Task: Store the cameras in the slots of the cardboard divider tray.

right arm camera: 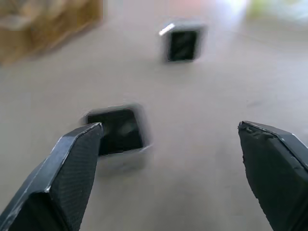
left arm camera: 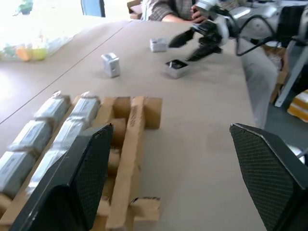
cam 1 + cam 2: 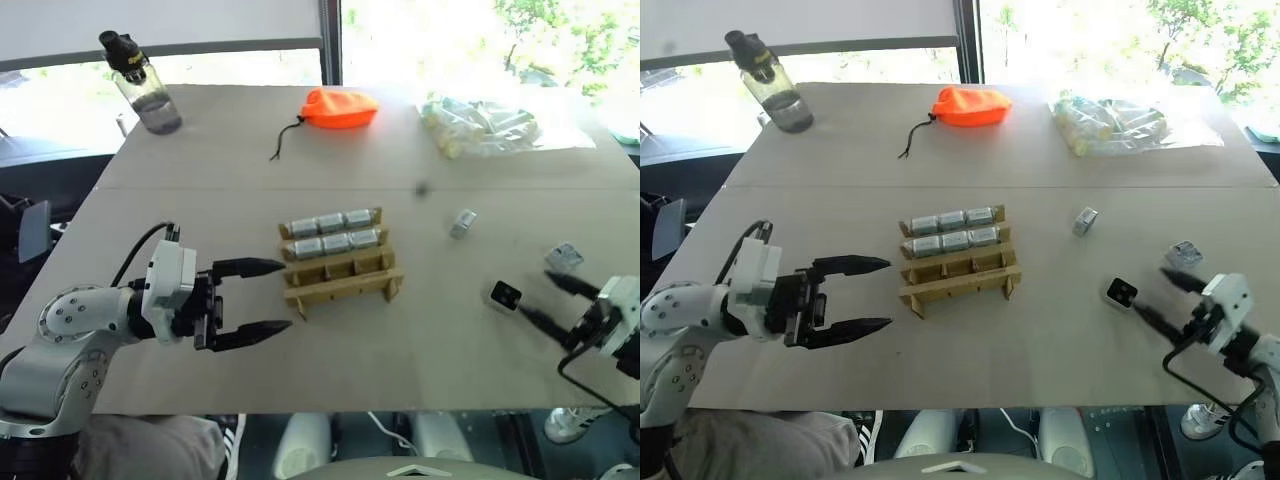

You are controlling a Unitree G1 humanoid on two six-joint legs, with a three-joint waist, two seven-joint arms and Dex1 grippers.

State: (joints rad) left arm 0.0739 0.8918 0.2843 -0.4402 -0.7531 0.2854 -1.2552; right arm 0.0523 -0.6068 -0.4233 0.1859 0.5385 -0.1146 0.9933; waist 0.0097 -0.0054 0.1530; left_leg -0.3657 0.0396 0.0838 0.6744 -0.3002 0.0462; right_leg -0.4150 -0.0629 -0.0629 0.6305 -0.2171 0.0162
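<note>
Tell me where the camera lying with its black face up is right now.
The black-faced camera lies on the table's right side, just ahead of the open right gripper, right of the cardboard divider tray.

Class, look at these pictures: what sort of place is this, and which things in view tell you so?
Probably a lab or office test bench by big windows: a plain work table holds a cardboard divider tray with small cameras, beside everyday items like a water bottle and an orange pouch.
</note>
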